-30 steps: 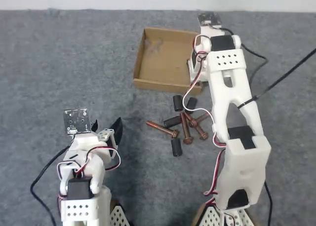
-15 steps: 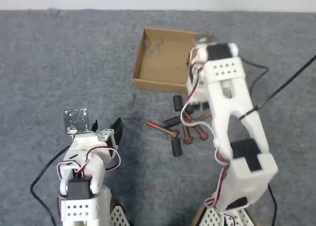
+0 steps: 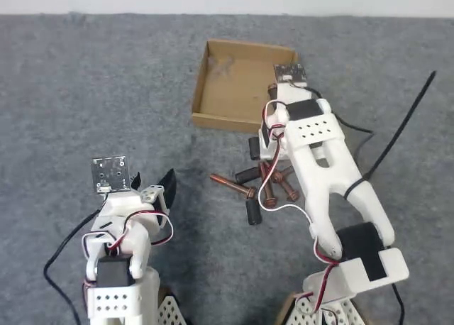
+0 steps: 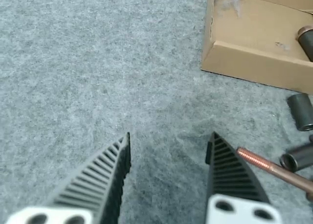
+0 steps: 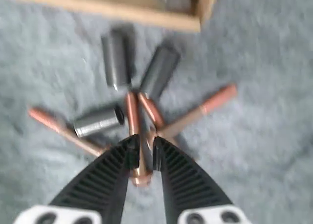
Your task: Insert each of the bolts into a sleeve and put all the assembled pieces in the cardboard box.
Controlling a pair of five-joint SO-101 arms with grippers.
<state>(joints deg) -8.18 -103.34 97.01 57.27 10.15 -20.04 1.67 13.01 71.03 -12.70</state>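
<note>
Loose copper bolts (image 3: 233,185) and dark sleeves (image 3: 247,174) lie in a small heap just in front of the cardboard box (image 3: 213,91). My right arm (image 3: 305,126) leans over that heap. In the right wrist view my right gripper (image 5: 144,145) hovers above a bolt (image 5: 132,111), fingers a narrow slit apart and holding nothing, with sleeves (image 5: 116,62) beyond. An assembled piece (image 4: 305,40) lies in the box (image 4: 254,62). My left gripper (image 3: 152,179) rests open over bare carpet, left of the heap; its own view shows the gripper (image 4: 168,141) empty and a bolt (image 4: 274,168) beside one finger.
Grey carpet covers the whole table. One sleeve (image 3: 253,211) lies a little apart at the near side of the heap. A black cable (image 3: 397,137) trails off to the right of the right arm. Wide carpet lies left of the box.
My right arm has pulled back from over the box's right edge and now hangs above the heap of bolts and sleeves. The left arm has not moved.
</note>
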